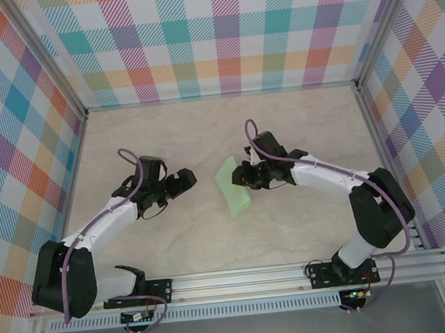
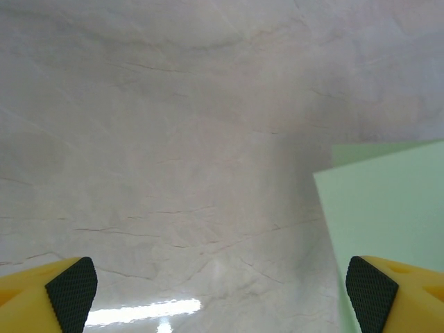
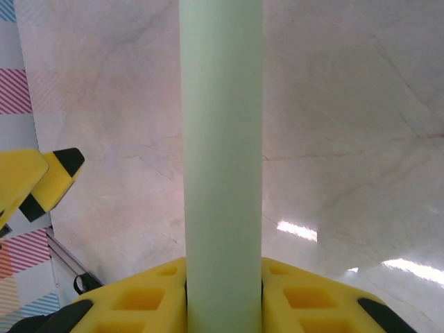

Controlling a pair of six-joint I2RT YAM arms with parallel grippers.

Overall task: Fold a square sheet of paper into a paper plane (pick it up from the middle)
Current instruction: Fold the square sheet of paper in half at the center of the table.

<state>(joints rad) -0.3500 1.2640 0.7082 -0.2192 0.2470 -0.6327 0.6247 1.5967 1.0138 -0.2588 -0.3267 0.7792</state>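
Plainly the main risk sits in the right gripper [image 1: 244,177] [image 3: 223,295], whose jaws are clamped on the square sheet of paper [image 1: 234,190] [image 2: 388,208] [image 3: 222,132] near the middle of the table [image 1: 313,127], well away from every edge. Seen from the right wrist, the sheet runs up between the yellow fingers as a narrow rounded band, so it looks bowed rather than creased. A harder squeeze or a drag across the surface would likely leave a stray crease where no fold belongs. A thin sheet pinched on so small an area could also slip or twist out. From above I cannot tell whether its lower end touches the table. The left gripper [image 1: 180,183] [image 2: 222,298] hovers just beside the sheet, jaws spread wide with nothing between them. If it closes off-line it may catch one layer only or push the paper askew, spoiling the fold's symmetry. As for containers, no box, tray or bin takes part; the gripper carries the paper.
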